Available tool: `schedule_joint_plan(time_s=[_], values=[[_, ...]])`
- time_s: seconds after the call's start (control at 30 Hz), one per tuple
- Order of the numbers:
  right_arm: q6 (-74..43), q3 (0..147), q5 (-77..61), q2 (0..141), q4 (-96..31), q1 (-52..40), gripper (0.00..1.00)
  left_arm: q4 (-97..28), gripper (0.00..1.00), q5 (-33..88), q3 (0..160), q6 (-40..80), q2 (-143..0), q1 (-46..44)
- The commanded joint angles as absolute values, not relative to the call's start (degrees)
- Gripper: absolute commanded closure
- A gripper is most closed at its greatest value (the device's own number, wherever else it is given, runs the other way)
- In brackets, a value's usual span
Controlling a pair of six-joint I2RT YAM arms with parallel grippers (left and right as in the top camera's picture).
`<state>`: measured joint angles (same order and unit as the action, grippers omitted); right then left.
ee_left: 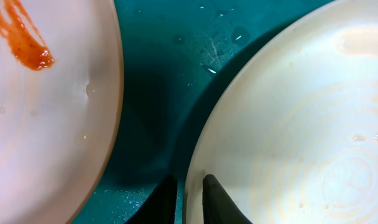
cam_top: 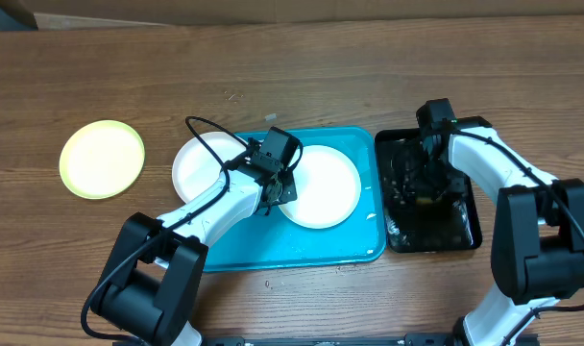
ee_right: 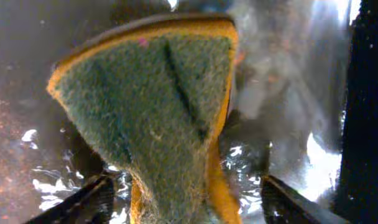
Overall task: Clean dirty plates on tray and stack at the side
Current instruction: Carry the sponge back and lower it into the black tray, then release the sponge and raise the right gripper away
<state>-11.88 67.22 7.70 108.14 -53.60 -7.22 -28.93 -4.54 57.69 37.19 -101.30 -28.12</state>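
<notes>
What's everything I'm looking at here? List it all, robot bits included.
table: one, brown wood, under everything.
turquoise tray: one, turquoise, mid-table.
right white plate: one, white, in the turquoise tray.
left white plate: one, white with an orange-red smear, at the turquoise tray's left edge.
yellow-green plate: one, pale yellow-green, on the table, far left.
black tray: one, black, wet, right of the turquoise tray.
sponge: one, green face on yellow, in the black tray.
left gripper: one, black, slightly open, fingers either side of the right white plate's rim.
right gripper: one, black, open, fingers either side of the sponge.
</notes>
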Motion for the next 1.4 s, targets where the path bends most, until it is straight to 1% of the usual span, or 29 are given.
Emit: schedule_joint_plan(time_s=[0.0, 0.1, 0.13, 0.17, 0.23, 0.27, 0.3, 0.33, 0.37, 0.4, 0.43, 0.47, 0.5, 0.53, 0.57, 0.63, 0.67, 0.7, 0.73, 0.77, 0.8, 0.83, 0.9, 1.0, 1.07, 1.13, 1.2, 1.27, 1.37], values=[[-11.97, 67.94, 7.51, 107.37, -53.01, -7.35, 0.21, -28.88, 0.82, -4.43, 58.24, 37.3, -101.73, -28.14], [-11.94, 67.94, 8.14, 107.37, -50.7, -7.31, 0.13, -28.88, 0.82, -4.43, 58.24, 37.3, -101.73, -28.14], [-11.94, 67.94, 8.12, 107.37, -49.84, -7.31, 0.12, -28.91, 0.82, -4.43, 58.24, 37.28, -101.73, -28.14], [-11.97, 67.94, 8.12, 107.37, -49.12, -7.31, 0.12, -28.91, 0.82, -4.43, 58.24, 37.3, -101.73, -28.14], [-11.97, 67.9, 8.12, 107.37, -47.94, -7.31, 0.16, -28.88, 0.82, -4.43, 58.24, 37.3, -101.73, -28.14], [-11.97, 67.88, 8.1, 107.37, -47.59, -7.31, 0.25, -28.88, 0.82, -4.43, 58.24, 37.3, -101.73, -28.14], [-11.97, 67.88, 8.1, 107.37, -47.4, -7.31, 0.41, -28.91, 0.82, -4.43, 58.24, 37.28, -101.73, -28.14], [-11.97, 67.88, 8.08, 107.37, -47.35, -7.31, 0.65, -28.91, 0.81, -4.43, 58.24, 37.3, -101.73, -28.14], [-11.97, 67.88, 8.08, 107.37, -47.37, -7.31, 0.69, -28.91, 0.81, -4.43, 58.24, 37.28, -101.73, -28.14], [-11.97, 67.88, 8.08, 107.37, -47.33, -7.31, 0.71, -28.91, 0.81, -4.43, 58.24, 37.28, -101.73, -28.14], [-11.97, 67.88, 8.08, 107.37, -47.13, -7.31, 0.61, -28.88, 0.8, -4.43, 58.24, 37.28, -101.73, -28.14], [-11.97, 67.88, 8.08, 107.37, -46.72, -7.31, 0.34, -28.88, 0.79, -4.43, 58.24, 37.3, -101.73, -28.14], [-11.97, 67.9, 8.08, 107.37, -46.09, -7.31, 0.14, -28.88, 0.74, -4.43, 58.24, 37.3, -101.73, -28.14], [-11.97, 67.9, 8.1, 107.37, -45.45, -7.31, 0.1, -28.86, 0.67, -4.43, 58.24, 37.3, -101.73, -28.14], [-11.94, 67.9, 8.12, 107.37, -44.82, -7.31, 0.09, -28.86, 0.65, -4.43, 58.24, 37.3, -101.73, -28.14], [-11.94, 67.9, 8.1, 107.37, -43.44, -7.27, 0.12, -28.86, 0.66, -4.43, 58.24, 37.3, -101.73, -28.14], [-11.94, 67.9, 8.08, 107.37, -43.05, -7.27, 0.26, -28.86, 0.65, -4.43, 58.24, 37.3, -101.73, -28.14], [-11.94, 67.9, 8.1, 107.37, -42.87, -7.27, 0.51, -28.88, 0.66, -4.43, 58.24, 37.3, -101.73, -28.14], [-11.94, 67.9, 8.08, 107.37, -42.92, -7.27, 0.65, -28.91, 0.66, -4.43, 58.24, 37.3, -101.73, -28.14], [-11.94, 67.9, 8.03, 107.37, -43.13, -7.27, 0.65, -28.91, 0.66, -4.43, 58.24, 37.3, -101.73, -28.14], [-11.97, 67.9, 8.05, 107.37, -43.4, -7.27, 0.44, -28.91, 0.66, -4.43, 58.24, 37.3, -101.73, -28.14], [-11.94, 68.1, 8.1, 107.37, -43.86, -7.27, 0.15, -28.88, 0.66, -4.43, 58.24, 37.3, -101.73, -28.14], [-11.97, 70.0, 8.1, 107.37, -46.44, -7.09, 0.11, -28.88, 0.67, -4.43, 58.24, 37.3, -101.73, -28.14], [-11.97, 74.61, 8.1, 107.35, -50.33, -6.87, 0.1, -28.88, 0.79, -4.43, 58.24, 37.3, -101.73, -28.14], [-11.97, 77.73, 8.1, 107.35, -52.12, -6.63, 0.09, -28.91, 0.82, -4.43, 58.24, 37.28, -101.73, -28.14], [-11.99, 81.1, 8.1, 107.35, -53.84, -6.17, 0.07, -28.91, 0.8, -4.43, 58.24, 37.28, -101.73, -28.14], [-12.03, 84.09, 8.08, 107.37, -54.89, -5.04, 0.05, -28.93, 0.74, -4.43, 58.24, 37.28, -101.73, -28.14], [-12.36, 85.8, 7.7, 107.35, -55.05, -3.25, 0.0, -28.93, 0.64, -4.4, 58.24, 37.26, -101.75, -28.16], [-13.76, 86.48, 5.96, 107.37, -54.11, 0.73, 0.0, -29.3, 0.63, -4.43, 58.22, 37.28, -101.91, -28.16]])
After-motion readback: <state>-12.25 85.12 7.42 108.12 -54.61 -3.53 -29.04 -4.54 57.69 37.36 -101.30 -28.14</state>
